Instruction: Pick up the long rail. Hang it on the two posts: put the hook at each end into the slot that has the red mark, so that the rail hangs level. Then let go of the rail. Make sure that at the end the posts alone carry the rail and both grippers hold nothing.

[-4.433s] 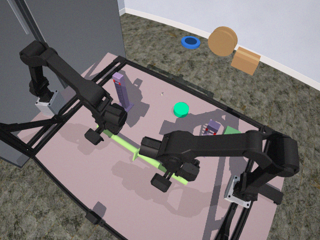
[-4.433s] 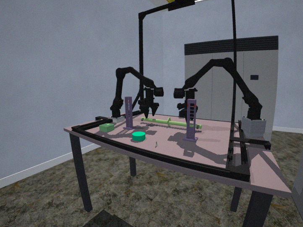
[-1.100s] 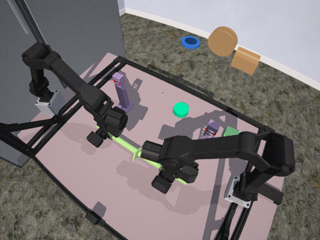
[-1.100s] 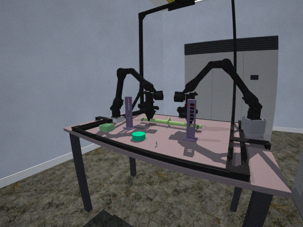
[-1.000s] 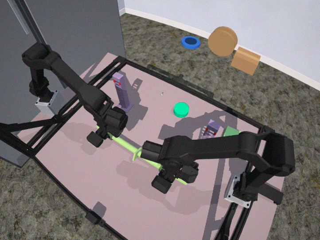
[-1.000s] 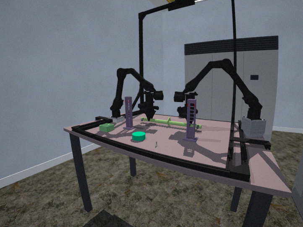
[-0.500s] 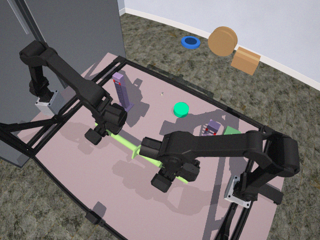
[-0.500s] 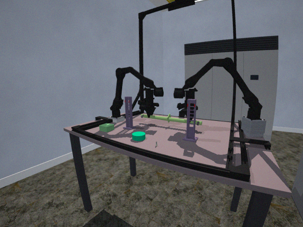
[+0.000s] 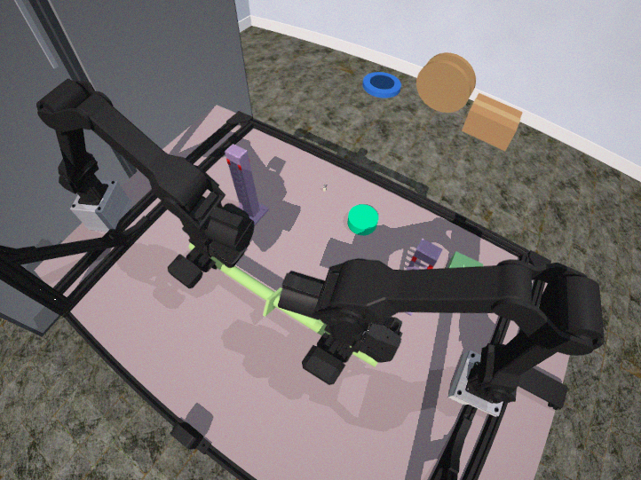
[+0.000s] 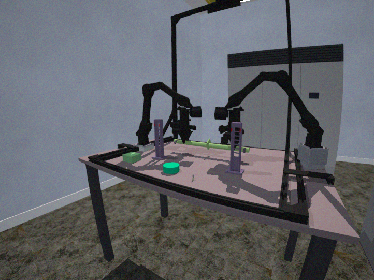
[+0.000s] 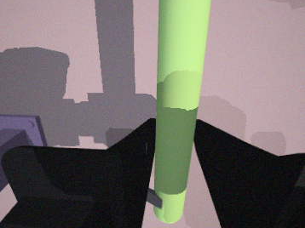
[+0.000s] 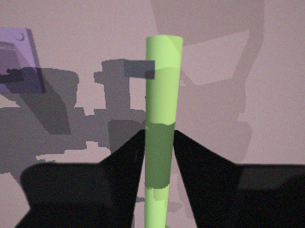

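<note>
Going front to back in the exterior view: closest on the pink table (image 9: 122, 341) (image 10: 174, 183) (image 11: 256, 47) (image 12: 85, 17) is a teal-green round puck (image 9: 362, 219) (image 10: 171, 167), with a green block (image 9: 463, 262) (image 10: 131, 157) off by the right post. Then the two purple slotted posts, left post (image 9: 242, 184) (image 10: 233, 161) (image 11: 25, 121) and right post (image 9: 427, 253) (image 10: 159, 140) (image 12: 34, 59), red marks up high. Behind those is the long lime-green round rail (image 9: 249, 281) (image 10: 199, 143) (image 11: 183, 47) (image 12: 162, 98), up off the table. Left claw (image 9: 205, 261) (image 10: 235, 145) (image 11: 175, 121) and right claw (image 9: 339, 343) (image 10: 185, 141) (image 12: 158, 133) are both clamped on it, one near each end, which imo keeps it from tipping and leaves the hooks free for the slots. It isn't hung yet, so I'd guess more lift comes next, then over to the posts. Exterior shows the gap between rail and shadow, which top doesn't make obvious. Only the wrist cams show the dark hooks clearly: left hook (image 10: 244, 150) (image 11: 155, 198), right hook (image 10: 175, 141) (image 12: 140, 69), both on the posts' side.
</note>
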`<state>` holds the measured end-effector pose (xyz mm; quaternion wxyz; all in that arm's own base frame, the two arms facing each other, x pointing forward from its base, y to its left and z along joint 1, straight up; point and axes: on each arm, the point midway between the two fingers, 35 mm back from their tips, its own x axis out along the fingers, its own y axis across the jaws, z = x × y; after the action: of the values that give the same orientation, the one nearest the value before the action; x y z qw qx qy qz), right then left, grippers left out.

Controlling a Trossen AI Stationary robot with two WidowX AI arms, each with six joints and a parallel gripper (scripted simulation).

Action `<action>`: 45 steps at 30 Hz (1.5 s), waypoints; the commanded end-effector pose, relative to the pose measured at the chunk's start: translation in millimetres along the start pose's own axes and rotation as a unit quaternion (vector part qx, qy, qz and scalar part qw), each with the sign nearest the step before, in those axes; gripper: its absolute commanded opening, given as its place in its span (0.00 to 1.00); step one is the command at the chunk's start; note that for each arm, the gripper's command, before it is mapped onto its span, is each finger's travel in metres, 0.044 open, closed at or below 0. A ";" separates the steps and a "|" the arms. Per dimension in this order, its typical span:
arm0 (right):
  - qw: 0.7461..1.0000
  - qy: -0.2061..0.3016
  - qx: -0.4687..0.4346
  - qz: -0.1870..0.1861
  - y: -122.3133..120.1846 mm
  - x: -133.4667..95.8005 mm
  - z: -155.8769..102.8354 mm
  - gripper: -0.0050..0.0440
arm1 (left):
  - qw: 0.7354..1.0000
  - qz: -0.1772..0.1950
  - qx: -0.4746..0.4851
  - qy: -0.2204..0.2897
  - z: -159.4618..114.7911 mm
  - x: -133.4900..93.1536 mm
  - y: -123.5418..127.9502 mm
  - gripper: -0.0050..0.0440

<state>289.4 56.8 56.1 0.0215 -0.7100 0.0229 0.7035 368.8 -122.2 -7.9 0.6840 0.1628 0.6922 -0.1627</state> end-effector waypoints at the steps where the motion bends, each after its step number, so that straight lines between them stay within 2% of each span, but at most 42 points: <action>1: 1.000 -0.003 0.000 0.010 -0.7 0.0 1.0 0.10 | 1.000 0.012 0.000 -0.003 0.8 -3.1 -0.4 0.10; 3: 1.000 -0.003 0.000 0.010 -0.7 0.0 1.0 0.10 | 1.000 0.012 0.000 -0.003 0.8 -3.1 -0.4 0.10; 10: 0.998 -0.005 -0.001 0.060 -3.6 1.4 0.5 0.10 | 0.998 0.062 -0.001 -0.005 0.4 -0.8 -3.3 0.10; 20: 0.997 -0.005 -0.001 0.083 -5.0 1.6 0.4 0.10 | 0.996 0.085 -0.001 -0.005 0.5 -0.6 -4.7 0.10; 26: 0.992 -0.003 -0.002 0.125 -8.0 1.2 0.1 0.10 | 0.992 0.127 -0.001 -0.006 0.9 -1.2 -7.3 0.10; 31: 0.991 -0.003 -0.002 0.131 -8.4 1.1 0.1 0.10 | 0.991 0.133 -0.001 -0.006 1.0 -1.2 -7.7 0.10; 35: 0.987 -0.005 -0.002 0.158 -9.8 1.9 0.2 0.10 | 0.987 0.160 -0.001 -0.005 0.9 -0.4 -9.2 0.10; 37: 0.987 -0.005 -0.002 0.158 -9.8 1.9 0.2 0.10 | 0.987 0.160 -0.001 -0.005 0.9 -0.4 -9.2 0.10; 41: 0.982 -0.004 -0.002 0.189 -11.7 2.4 0.1 0.10 | 0.982 0.191 -0.001 -0.005 1.0 -0.1 -11.1 0.10; 45: 0.981 -0.004 -0.002 0.194 -12.1 2.4 0.0 0.10 | 0.981 0.196 -0.001 -0.005 1.1 0.0 -11.4 0.10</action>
<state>290.4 69.2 54.4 -0.1097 -0.6935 0.1519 0.6956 363.4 -132.3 -9.6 0.7034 0.2860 0.6499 -0.0329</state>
